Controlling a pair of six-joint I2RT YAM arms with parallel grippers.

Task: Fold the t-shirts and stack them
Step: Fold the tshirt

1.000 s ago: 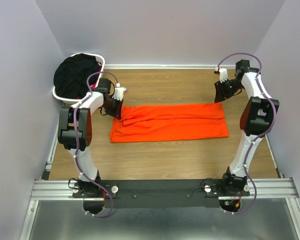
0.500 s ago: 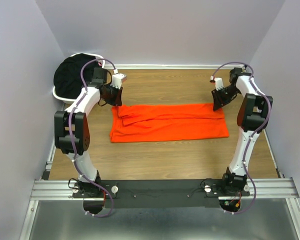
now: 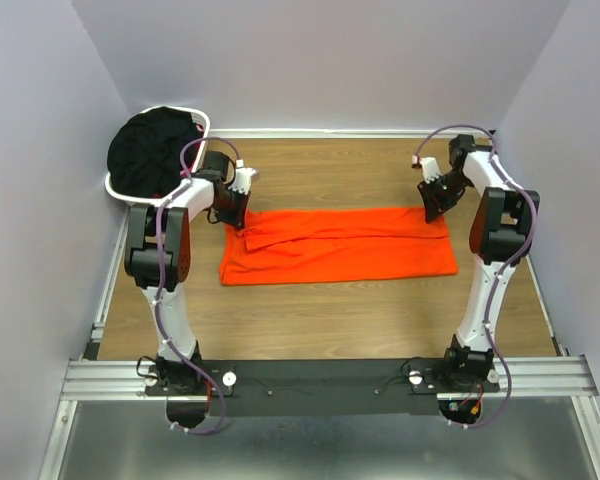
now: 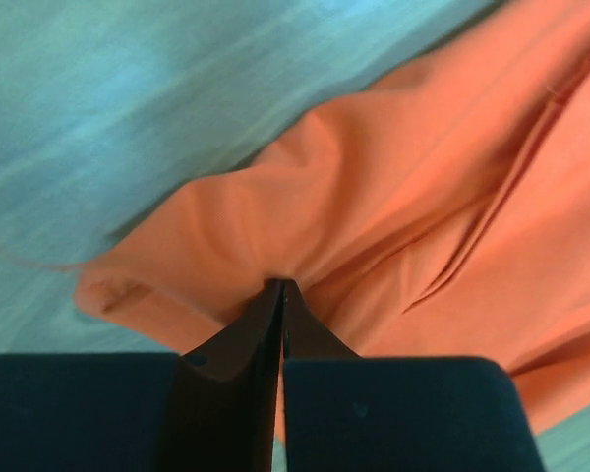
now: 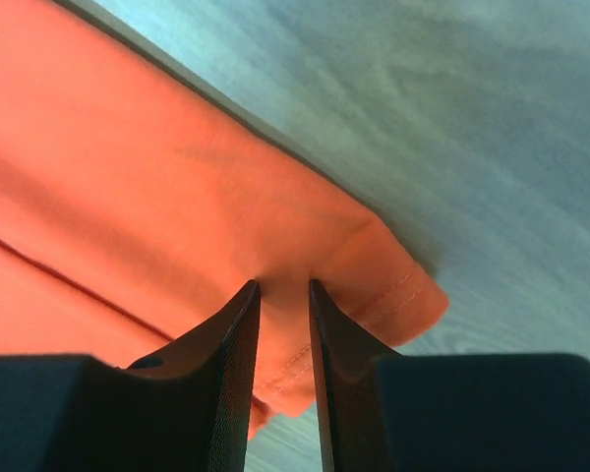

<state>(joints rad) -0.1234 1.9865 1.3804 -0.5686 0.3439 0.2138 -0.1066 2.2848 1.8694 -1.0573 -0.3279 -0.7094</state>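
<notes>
The orange t-shirt [image 3: 340,250] is lying flat, right of the white basket [image 3: 206,124]. My left gripper [image 4: 280,285] is clenching its corner nearest the basket. My right gripper [image 5: 283,285] is straddling the farthest corner with its 2 jaws slightly apart; I cannot tell whether it is gripping.

- Left wrist view: the orange t-shirt [image 4: 393,187] runs off the right and top edges. The surface [image 4: 128,88] behind it is smeared, its grain unreadable.
- Left pincer [image 4: 280,285]: the tips meet in a raised fold, and the cloth inside the pinch is hidden.
- Right wrist view: the shirt is cut off at the left edge. The right pincer [image 5: 282,287] sits over the hemmed corner; whether cloth is caught between its tips cannot be told.
- Top view: the wrists hide both pincers' tips. The black t-shirts [image 3: 150,150] cover the inside of the basket [image 3: 207,125], and their number cannot be made out.
</notes>
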